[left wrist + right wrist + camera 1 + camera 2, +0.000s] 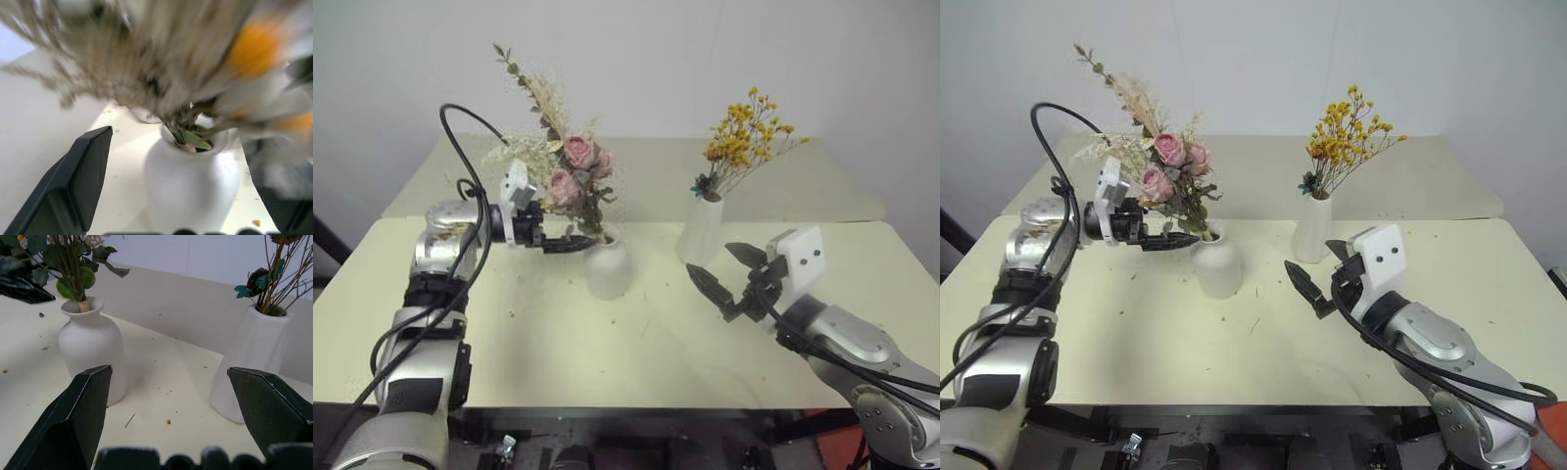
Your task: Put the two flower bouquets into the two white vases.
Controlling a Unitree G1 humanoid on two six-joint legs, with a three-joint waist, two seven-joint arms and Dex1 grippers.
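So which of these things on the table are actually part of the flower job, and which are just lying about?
Part of the job:
- rose bouquet in the squat vase
- yellow bouquet in the tall vase

Just lying about:
- plant crumbs scattered on the table

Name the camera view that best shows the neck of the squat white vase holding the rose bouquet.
Right wrist view: the squat vase stands whole and sharp, stems entering its narrow neck. The left wrist view shows the neck closer but under blurred flowers. In both eye views the vase is small, its neck partly screened by the rose bouquet.
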